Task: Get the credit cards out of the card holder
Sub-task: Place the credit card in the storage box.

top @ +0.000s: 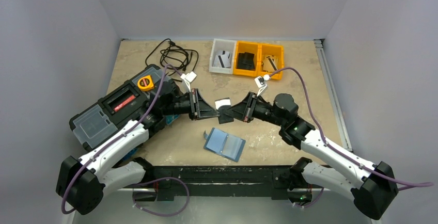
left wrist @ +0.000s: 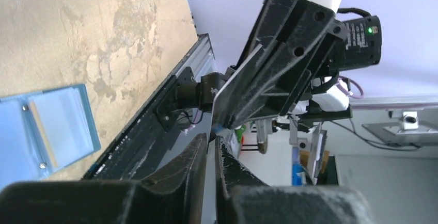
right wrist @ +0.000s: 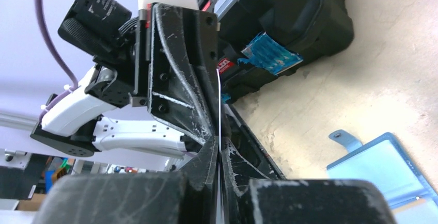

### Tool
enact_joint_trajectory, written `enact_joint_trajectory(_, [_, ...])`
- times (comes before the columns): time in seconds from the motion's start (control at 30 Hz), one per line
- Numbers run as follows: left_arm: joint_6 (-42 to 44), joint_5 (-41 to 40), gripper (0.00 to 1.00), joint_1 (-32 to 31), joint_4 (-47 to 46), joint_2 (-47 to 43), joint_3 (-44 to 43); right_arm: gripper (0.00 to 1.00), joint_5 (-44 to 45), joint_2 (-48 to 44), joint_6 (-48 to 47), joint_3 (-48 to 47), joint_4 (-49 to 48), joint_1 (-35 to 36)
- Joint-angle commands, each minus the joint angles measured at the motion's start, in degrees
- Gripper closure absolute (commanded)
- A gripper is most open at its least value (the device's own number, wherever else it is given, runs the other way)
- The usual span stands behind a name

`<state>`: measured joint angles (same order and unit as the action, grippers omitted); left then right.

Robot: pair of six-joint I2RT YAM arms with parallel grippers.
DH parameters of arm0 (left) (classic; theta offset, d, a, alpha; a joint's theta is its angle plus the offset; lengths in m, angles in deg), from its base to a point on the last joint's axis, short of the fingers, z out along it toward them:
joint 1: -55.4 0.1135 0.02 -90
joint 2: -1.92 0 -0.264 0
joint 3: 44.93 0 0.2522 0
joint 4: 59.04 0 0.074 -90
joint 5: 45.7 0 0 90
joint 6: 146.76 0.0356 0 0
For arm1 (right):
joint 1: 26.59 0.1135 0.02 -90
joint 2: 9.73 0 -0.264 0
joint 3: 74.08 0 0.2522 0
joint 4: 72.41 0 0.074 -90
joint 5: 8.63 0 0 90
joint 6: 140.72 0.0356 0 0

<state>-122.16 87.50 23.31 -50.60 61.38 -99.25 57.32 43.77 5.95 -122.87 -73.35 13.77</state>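
The card holder (top: 224,144) lies open on the table, pale blue inside up; it also shows in the left wrist view (left wrist: 46,126) and the right wrist view (right wrist: 382,167). Above the table, behind it, my left gripper (top: 219,113) and right gripper (top: 229,114) meet tip to tip. A black credit card with a pale band is held roughly flat between them. In the right wrist view the right gripper (right wrist: 219,154) is shut on the card's thin edge (right wrist: 219,105). In the left wrist view the left gripper (left wrist: 212,140) has its jaws nearly together on the card (left wrist: 235,87).
A large black toolbox (top: 119,108) with a yellow tape measure (top: 146,83) sits left. A black cable (top: 173,53) lies at the back. A white bin (top: 213,59) and two yellow bins (top: 238,60) (top: 281,61) at the back hold cards.
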Motion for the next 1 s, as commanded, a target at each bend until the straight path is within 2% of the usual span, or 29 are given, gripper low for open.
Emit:
enact_joint_trajectory(0.0, [1.43,0.83,0.76,0.24,0.39,-0.21,0.27,1.0,-1.47,-0.01,-0.7,-0.77,-1.5,0.11])
enact_joint_trajectory(0.07, [3.91,-1.07,0.57,0.29,4.88,-0.96,-0.48,1.0,-0.11,0.0,-1.17,-1.32,-0.11,0.04])
enact_joint_trajectory(0.17, [10.66,-9.0,0.27,0.28,22.23,-1.98,-4.48,1.0,3.11,0.95,-3.63,-3.91,5.21,-1.04])
enact_joint_trajectory(0.27, [14.33,-15.85,0.15,0.2,32.54,-2.97,-6.27,1.0,2.85,3.99,-5.2,-5.75,8.2,-6.13])
enact_joint_trajectory(0.4, [16.43,-18.81,0.09,0.15,37.7,-5.02,-6.24,1.0,0.95,10.84,-8.87,-9.28,9.12,-14.68])
enact_joint_trajectory(0.5, [18.22,-20.18,0.09,0.14,40.45,-6.49,-6.41,1.0,3.19,18.57,-13.35,-14.61,11.38,-19.58])
enact_joint_trajectory(0.63, [19.61,-19.23,0.08,0.15,42.5,-8.18,-6.43,1.0,2.51,29.53,-14.55,-21.73,10.43,-26.03])
enact_joint_trajectory(0.97, [19.92,-19.34,0.08,0.03,45.9,-12.48,-6.18,1.0,10.81,56.27,-18.47,-51.8,21.03,-28.61])
